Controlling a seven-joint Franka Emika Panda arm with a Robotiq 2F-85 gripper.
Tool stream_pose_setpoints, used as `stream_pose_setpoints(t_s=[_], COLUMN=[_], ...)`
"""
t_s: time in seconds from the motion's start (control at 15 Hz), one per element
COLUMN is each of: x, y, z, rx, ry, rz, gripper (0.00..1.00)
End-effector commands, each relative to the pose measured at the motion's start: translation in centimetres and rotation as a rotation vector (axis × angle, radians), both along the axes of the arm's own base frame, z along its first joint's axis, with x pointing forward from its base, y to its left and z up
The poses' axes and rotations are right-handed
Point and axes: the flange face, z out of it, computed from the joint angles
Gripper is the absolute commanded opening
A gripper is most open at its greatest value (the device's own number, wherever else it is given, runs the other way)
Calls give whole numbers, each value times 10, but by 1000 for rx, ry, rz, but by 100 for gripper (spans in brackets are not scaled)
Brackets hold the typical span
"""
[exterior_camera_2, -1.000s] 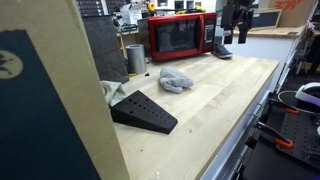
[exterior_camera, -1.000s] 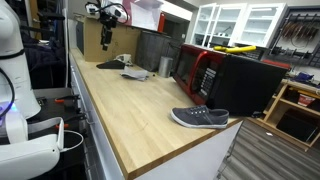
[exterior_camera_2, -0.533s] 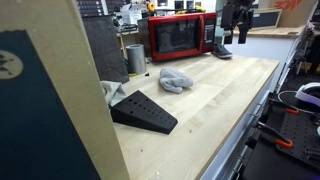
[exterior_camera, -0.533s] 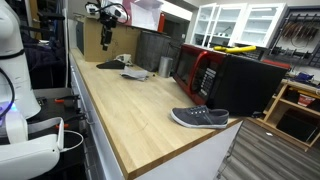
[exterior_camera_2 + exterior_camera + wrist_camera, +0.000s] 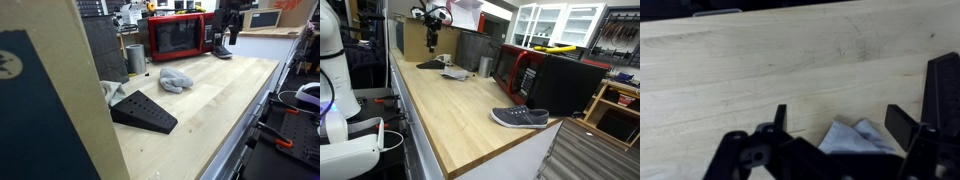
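Observation:
My gripper (image 5: 840, 120) is open and empty, its two dark fingers (image 5: 902, 122) spread wide. It hangs high above the wooden counter (image 5: 760, 60). Directly below it, between the fingers in the wrist view, lies a crumpled grey cloth (image 5: 855, 138). Both exterior views show the gripper (image 5: 432, 28) (image 5: 226, 22) well clear of the cloth (image 5: 456, 73) (image 5: 176, 79), touching nothing.
A black wedge-shaped block (image 5: 143, 111) (image 5: 428, 64) lies near the cloth. A red microwave (image 5: 180, 37) (image 5: 513, 68) stands on the counter's edge beside a metal cup (image 5: 135, 58). A grey shoe (image 5: 520, 117) (image 5: 221, 51) rests on the counter by the microwave's end.
The gripper has shifted a little sideways above the counter, still open. The cloth, the block and the shoe have not moved.

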Motion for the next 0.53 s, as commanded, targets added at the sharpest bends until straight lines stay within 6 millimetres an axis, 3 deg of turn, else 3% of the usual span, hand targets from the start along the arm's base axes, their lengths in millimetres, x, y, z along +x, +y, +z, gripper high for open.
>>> stream_pose_setpoints(t_s=[0.0,0.47], x=[38,101], y=[7,33], z=[-9,-57], rx=[-37,-88], ry=[-41,-54], rz=[12,76], gripper=[100,100])
